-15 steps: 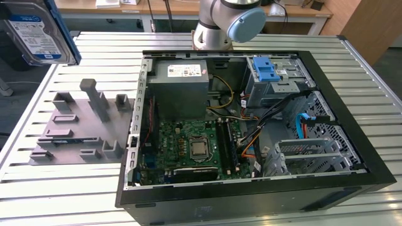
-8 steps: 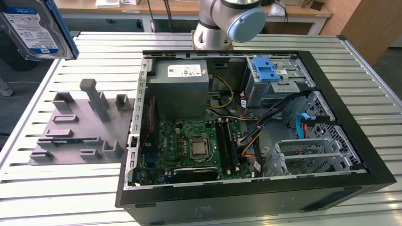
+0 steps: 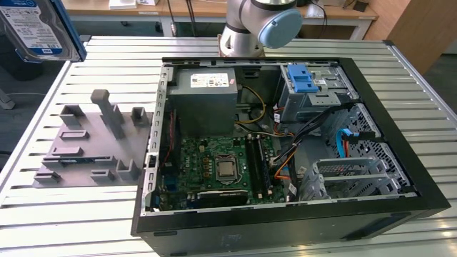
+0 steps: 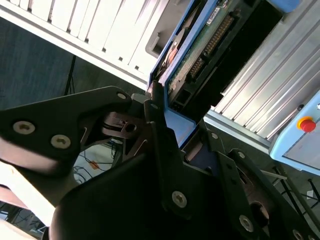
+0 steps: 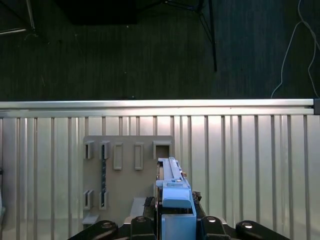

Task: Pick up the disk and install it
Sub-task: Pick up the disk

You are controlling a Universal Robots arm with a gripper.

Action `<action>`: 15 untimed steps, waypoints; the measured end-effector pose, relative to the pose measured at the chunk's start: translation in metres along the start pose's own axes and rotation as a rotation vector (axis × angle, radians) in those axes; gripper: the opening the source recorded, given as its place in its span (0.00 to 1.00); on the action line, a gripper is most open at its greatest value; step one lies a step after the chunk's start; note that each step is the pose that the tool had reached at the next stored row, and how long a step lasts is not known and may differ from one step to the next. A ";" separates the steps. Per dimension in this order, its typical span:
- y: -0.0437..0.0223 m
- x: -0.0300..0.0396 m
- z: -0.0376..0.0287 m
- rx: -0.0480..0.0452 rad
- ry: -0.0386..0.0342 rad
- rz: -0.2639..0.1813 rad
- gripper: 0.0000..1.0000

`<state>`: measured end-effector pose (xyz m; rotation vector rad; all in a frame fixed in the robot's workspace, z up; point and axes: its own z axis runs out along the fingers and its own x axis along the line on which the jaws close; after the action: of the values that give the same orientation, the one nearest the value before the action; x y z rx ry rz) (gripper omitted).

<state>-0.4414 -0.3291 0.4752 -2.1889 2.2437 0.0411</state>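
- The end effector (image 4: 177,127) is clenching on the disk (image 4: 200,45), gripping it at one end where the blue plastic is showing. I cannot tell exactly which faces the pads are pressing.
- In the exterior view the disk is hanging in the air at the upper left, well apart from the open computer case (image 3: 400,160).
- It is likely handling as a stiff, dense metal block with smooth, slippery faces. The green circuit board and connector are showing bare in the second wrist view, so knocks and squeezing there are risking damage, and the rails and metal body are looking like the safer hold.
- The grey fixture plate (image 3: 85,150) is lying below on the slatted surface (image 3: 64,225), its upright posts sticking up as snag points.
- Inside the case, the drive cage (image 3: 314,93) with its blue latch (image 3: 303,79) is sitting close beside loose cables (image 3: 300,134) and the case wall, so room there is looking tight. Above the surface, space is looking open.
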 end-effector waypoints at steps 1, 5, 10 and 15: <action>0.0000 0.0000 0.0000 0.0001 -0.0001 0.000 0.36; 0.0000 0.0001 -0.0001 0.0000 0.0000 0.000 0.36; -0.0001 0.0050 -0.0002 0.0000 -0.0001 0.000 0.36; -0.0045 0.0061 -0.0003 0.0001 -0.0001 0.000 0.36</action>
<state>-0.4371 -0.3353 0.4752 -2.1888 2.2436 0.0411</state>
